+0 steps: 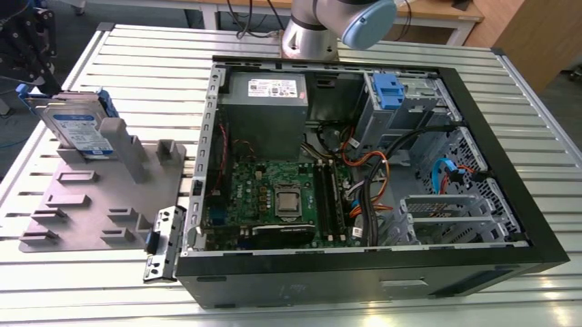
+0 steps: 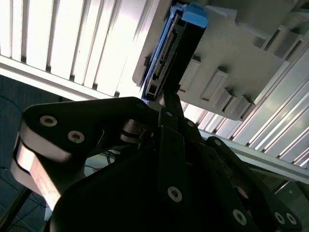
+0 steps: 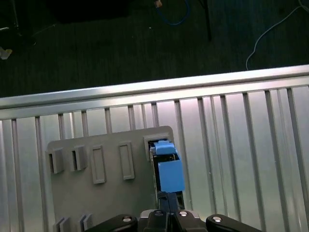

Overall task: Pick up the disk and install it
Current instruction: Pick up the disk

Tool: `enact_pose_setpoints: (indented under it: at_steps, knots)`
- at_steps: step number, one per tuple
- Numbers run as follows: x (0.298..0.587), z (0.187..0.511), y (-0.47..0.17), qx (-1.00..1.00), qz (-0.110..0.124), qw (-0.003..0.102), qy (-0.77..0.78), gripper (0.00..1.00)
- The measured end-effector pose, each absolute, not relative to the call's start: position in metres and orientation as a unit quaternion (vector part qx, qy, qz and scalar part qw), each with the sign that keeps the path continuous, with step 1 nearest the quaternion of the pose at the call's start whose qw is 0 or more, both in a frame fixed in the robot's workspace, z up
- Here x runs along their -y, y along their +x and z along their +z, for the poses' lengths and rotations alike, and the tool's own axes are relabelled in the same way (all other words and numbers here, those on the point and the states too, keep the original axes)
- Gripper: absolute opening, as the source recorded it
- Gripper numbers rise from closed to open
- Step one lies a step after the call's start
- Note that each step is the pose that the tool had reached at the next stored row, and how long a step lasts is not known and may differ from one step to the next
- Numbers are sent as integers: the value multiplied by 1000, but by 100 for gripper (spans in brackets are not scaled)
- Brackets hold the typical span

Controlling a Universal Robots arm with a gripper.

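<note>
The disk [image 1: 80, 126] stands upright in a slot of the grey holder plate [image 1: 91, 204], at the exterior view's left, showing its white-and-blue label and blue side rails. My black gripper [image 1: 38, 71] hangs just above and to the exterior view's left of the disk's top corner. In the second wrist view the gripper [image 2: 169, 99] has its fingers pressed together, their tips against the connector end of the disk [image 2: 166, 58]. In the first wrist view the gripper [image 3: 169, 198] sits right at the blue rail of the disk [image 3: 170, 174]. Whether the tips touch the disk cannot be told.
An open black computer case [image 1: 364, 272] lies on the slatted metal table [image 1: 146, 61], with motherboard [image 1: 282, 197], grey power-supply box [image 1: 266, 109], cables and a blue latch on a metal cage [image 1: 389, 92]. The arm's base [image 1: 309, 34] stands behind the case.
</note>
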State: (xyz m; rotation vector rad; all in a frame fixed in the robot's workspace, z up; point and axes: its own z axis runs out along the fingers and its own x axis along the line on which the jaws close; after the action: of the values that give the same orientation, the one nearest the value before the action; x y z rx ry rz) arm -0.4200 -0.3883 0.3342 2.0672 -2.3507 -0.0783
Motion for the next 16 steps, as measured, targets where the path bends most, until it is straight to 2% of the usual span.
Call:
enact_pose_setpoints:
  at_steps: [16]
  knots:
    - [388, 333, -405, 744, -25, 6, 668, 11]
